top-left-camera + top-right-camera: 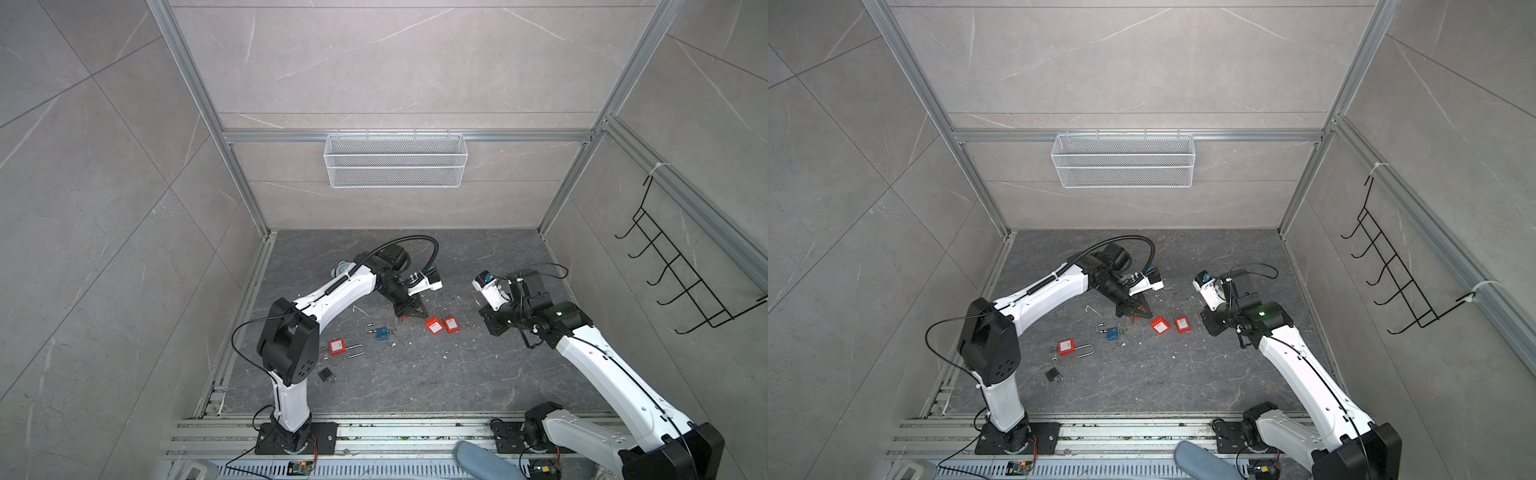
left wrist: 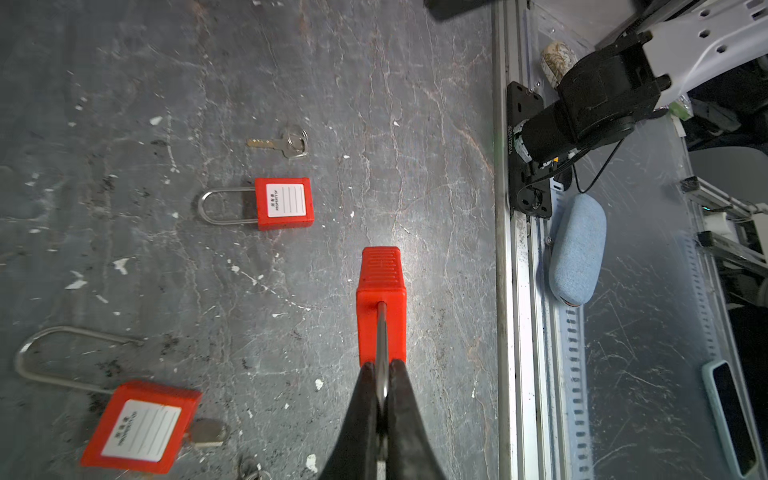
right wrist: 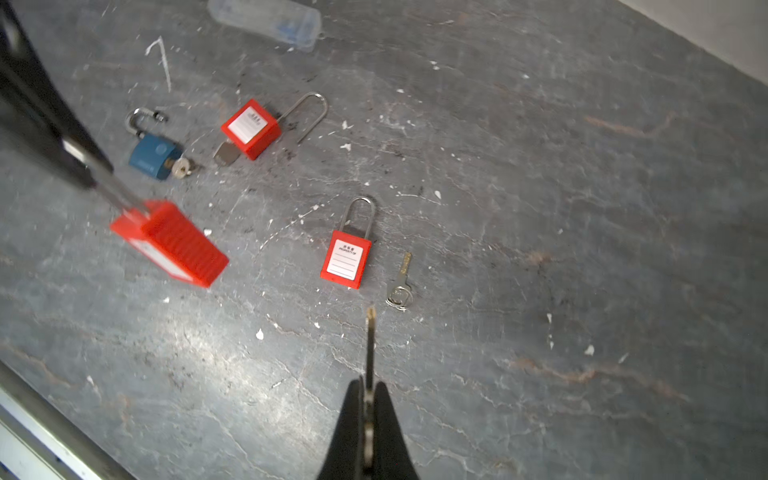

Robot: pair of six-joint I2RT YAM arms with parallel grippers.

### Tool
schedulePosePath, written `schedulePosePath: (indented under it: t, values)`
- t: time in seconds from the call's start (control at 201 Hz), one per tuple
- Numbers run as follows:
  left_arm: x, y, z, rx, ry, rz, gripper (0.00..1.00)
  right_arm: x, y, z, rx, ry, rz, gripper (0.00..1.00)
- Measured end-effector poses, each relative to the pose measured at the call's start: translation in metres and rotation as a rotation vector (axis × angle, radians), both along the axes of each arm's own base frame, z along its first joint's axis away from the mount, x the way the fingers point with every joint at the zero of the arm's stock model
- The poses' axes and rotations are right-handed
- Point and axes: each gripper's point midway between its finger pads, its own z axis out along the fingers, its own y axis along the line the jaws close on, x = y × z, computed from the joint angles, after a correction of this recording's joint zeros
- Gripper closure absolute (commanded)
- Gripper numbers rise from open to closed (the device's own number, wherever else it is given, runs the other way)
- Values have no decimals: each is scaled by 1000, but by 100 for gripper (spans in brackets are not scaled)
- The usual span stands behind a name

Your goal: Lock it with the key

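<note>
A red padlock (image 2: 380, 299) is held by the left gripper (image 2: 382, 370). The two black fingers are pressed onto the padlock's metal loop (image 2: 381, 328), and the red body sticks out past the tips, tilted. It is found near the middle of the dark worktop (image 3: 540, 208). Whether its bottom touches the worktop cannot be told.

A key (image 3: 370, 345) is pinched by the right gripper (image 3: 368, 386). The key is held on its thin edge, with its tip pointing out past the fingers. The key and the held padlock are well apart.

A second red padlock (image 3: 345, 259) with a short loop is laid flat between the two grippers, just beside the held one in both top views. A spare key on a ring (image 3: 400, 282) is laid just beside it, on the right arm's side.

Nearer the left edge of the worktop, a blue padlock (image 3: 151, 156) is seen with its loop open and a key stuck in it. Near it a red padlock with a long loop (image 3: 249, 129) is laid, also with a key in it. A small black padlock (image 1: 326, 374) is laid close to the left arm, nearer the front edge
</note>
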Motion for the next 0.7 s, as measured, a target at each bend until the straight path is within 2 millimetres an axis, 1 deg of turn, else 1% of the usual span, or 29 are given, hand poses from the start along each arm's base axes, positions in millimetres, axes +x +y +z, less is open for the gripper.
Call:
schedulePosePath:
  t: [0.105,0.254,0.353,0.538,0.697]
  values:
    - [-9,-6,-20,58,64,-35,100,6,0,11,63,12,-97,100]
    - [-23,-15,-45,127,137,-76,100,3,-1,13,148,49,-212,100]
    - [-31,-20,-57,162,175,-98,100,-4,-3,5,185,85,-273,100]
    - [-33,-36,-69,184,212,-127,100,-20,-9,-18,200,160,-341,100]
    - [-35,-46,-79,206,240,-147,100,-31,-11,-29,218,198,-379,100]
